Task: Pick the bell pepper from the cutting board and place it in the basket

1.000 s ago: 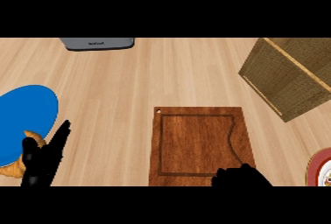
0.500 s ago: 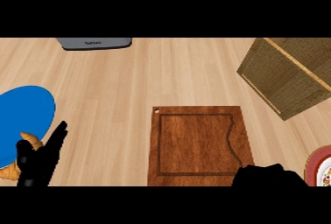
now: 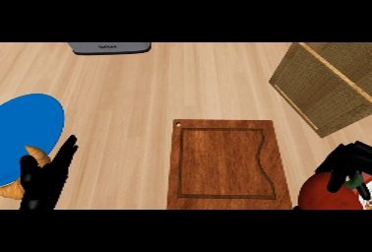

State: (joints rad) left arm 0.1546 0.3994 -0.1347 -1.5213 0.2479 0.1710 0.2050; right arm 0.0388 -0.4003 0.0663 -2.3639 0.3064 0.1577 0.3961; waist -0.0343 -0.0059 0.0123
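Both hands show: right hand (image 3: pixel 350 161) fingers curl over the red bell pepper (image 3: pixel 327 194); left hand (image 3: pixel 45 179) fingers straight, apart.

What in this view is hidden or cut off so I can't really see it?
- Bell pepper: partly covered by the right hand, cut by the lower edge.
- Basket: cut by the right edge.
- Croissant: partly behind the left hand.
- Grey object: cut by the top.
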